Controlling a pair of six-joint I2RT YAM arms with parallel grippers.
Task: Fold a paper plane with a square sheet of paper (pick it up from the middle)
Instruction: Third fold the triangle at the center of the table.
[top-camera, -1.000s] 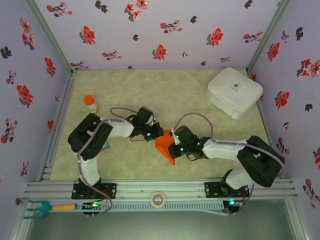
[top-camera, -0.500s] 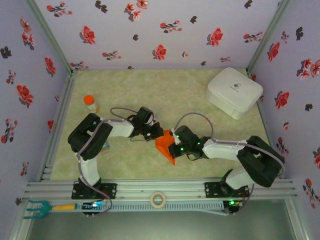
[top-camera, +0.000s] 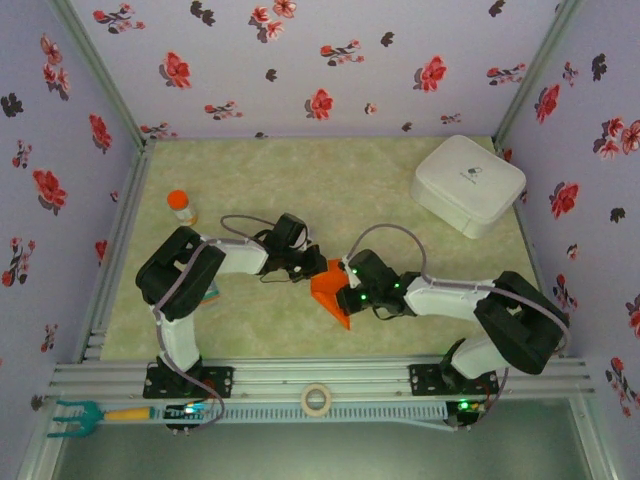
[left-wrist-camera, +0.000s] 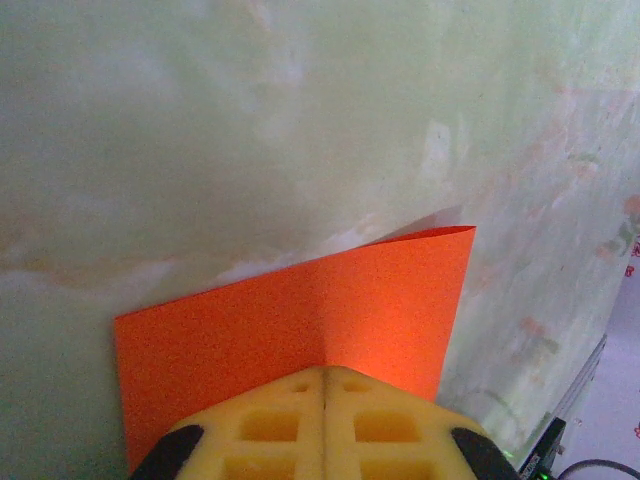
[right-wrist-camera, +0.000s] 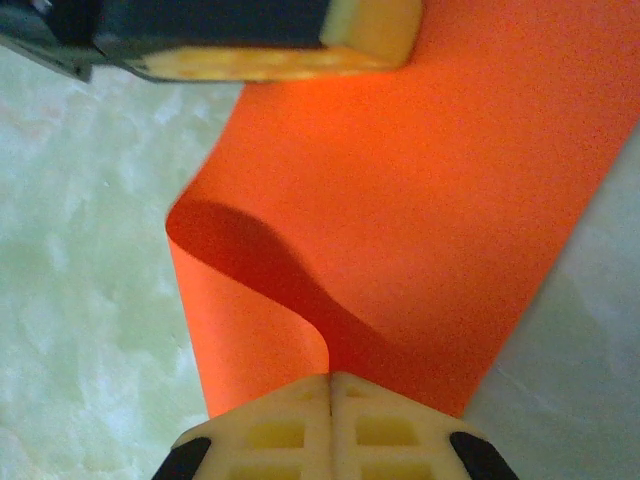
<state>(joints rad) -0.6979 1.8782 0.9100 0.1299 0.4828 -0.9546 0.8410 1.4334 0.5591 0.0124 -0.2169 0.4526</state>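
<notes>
The square sheet of paper (left-wrist-camera: 300, 310) vanishes under my left gripper (left-wrist-camera: 325, 378), itself cut off at the bottom edge. My right gripper (right-wrist-camera: 330, 385) covers the sheet's near edge too; the sheet's far side runs out of frame.

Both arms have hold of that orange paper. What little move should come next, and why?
The left tool and right tool are each shut on the orange paper, which bows loosely between them. So probably: ease them closer and lower, tightening that bend into a fold.

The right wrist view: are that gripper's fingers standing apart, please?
No, the right gripper is shut on the orange paper, fingers pressed together.
</notes>
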